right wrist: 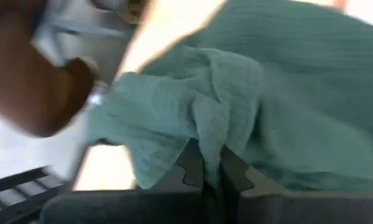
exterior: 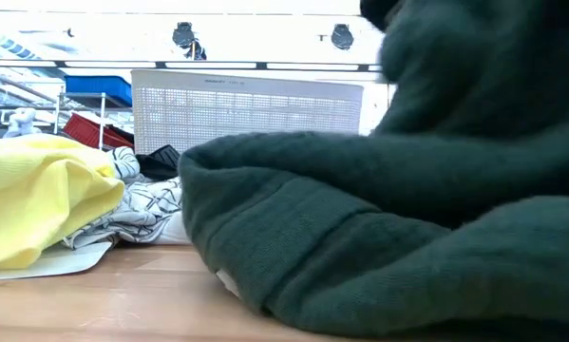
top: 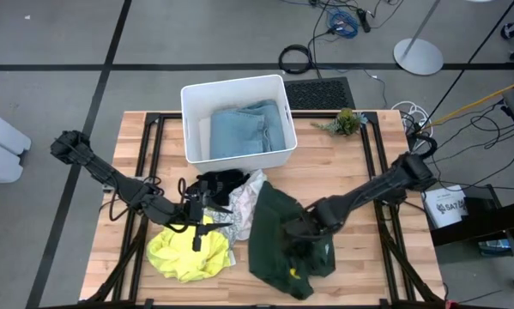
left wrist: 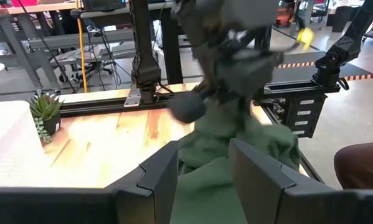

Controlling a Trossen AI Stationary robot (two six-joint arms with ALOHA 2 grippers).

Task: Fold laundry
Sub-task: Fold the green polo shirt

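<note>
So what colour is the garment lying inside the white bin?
Light blue garment, in the white bin; clearest in the high view.

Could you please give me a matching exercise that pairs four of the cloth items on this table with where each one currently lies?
Things:
1. light blue garment
2. dark green garment
3. yellow garment
4. black garment

Places:
A. pinched in the right gripper
B. inside the white bin
C. just in front of the bin, beside the patterned white cloth
D. under the left gripper, toward the table's front edge

Pairs: 1-B, 2-A, 3-D, 4-C
</note>
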